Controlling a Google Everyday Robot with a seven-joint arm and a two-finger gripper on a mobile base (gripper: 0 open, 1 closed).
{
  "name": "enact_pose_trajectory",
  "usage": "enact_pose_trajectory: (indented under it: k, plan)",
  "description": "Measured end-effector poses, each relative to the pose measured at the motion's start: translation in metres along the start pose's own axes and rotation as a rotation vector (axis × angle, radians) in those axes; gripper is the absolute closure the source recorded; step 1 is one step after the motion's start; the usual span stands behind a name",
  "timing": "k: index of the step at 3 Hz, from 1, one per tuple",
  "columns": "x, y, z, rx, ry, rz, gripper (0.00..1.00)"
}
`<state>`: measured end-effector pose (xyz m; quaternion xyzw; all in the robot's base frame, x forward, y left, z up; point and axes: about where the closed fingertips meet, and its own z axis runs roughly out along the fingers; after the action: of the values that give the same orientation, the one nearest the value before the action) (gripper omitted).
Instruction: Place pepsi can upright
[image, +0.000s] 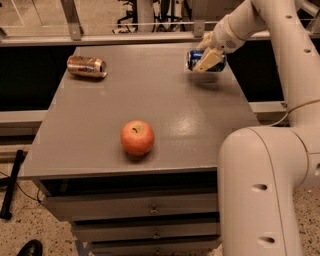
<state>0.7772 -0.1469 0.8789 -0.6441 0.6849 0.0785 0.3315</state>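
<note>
The blue pepsi can (196, 60) is held on its side a little above the far right part of the grey table (100, 125), its silver top facing left. My gripper (207, 58) is shut on the can, with a cream fingertip (207, 61) across its front. The white arm reaches in from the upper right. The can's middle is hidden behind the finger.
A gold-brown can (87, 66) lies on its side at the far left of the table. A red apple (137, 137) sits near the front middle. Part of the white arm is at the table's front right. Drawers are below the tabletop.
</note>
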Motion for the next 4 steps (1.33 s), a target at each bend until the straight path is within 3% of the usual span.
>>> enact_pose_trajectory:
  k: [1,2,4]
  plan:
    - [-0.02,-0.007,-0.036,0.068,-0.085,0.021,1.0]
    - [-0.026,-0.01,-0.063,0.128,-0.234,0.101,1.0]
    - [-0.005,0.012,-0.088,0.199,-0.655,0.319,1.0]
